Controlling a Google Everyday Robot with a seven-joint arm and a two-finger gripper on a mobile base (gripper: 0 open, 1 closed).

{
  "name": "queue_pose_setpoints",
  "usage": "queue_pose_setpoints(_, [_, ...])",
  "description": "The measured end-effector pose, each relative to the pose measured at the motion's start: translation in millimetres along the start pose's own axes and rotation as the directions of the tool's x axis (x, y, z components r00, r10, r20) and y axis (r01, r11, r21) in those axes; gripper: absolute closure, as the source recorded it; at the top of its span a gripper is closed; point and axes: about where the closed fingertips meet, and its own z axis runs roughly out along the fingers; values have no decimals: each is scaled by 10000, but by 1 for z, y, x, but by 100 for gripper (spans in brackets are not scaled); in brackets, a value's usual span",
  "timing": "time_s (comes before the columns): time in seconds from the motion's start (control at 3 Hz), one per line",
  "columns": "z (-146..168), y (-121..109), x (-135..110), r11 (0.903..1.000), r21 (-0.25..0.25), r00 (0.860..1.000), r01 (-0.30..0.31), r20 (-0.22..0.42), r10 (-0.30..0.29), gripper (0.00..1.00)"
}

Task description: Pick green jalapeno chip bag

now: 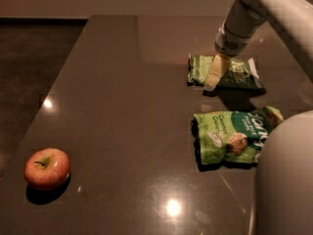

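Observation:
The green jalapeno chip bag (238,74) lies flat on the dark table (122,106) at the back right. It is dark green with white lettering and a white end strip on its right. My gripper (213,76) hangs from the white arm that comes in from the upper right. It sits low over the left part of the bag, at or just above its surface. The gripper covers a strip of the bag.
A larger lime-green bag with cookie pictures (230,136) lies in front of the chip bag. A red apple (47,168) sits at the front left. A white part of the robot's body (286,180) fills the lower right corner. The table's left edge borders a dark floor.

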Motion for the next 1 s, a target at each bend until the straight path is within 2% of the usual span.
queue_pose_setpoints(0.33, [4, -4, -1, 9999, 126, 9999, -8, -162, 10, 16])
queue_pose_setpoints(1.0, [-9, 1, -6, 9998, 115, 9998, 186, 1, -186, 64])
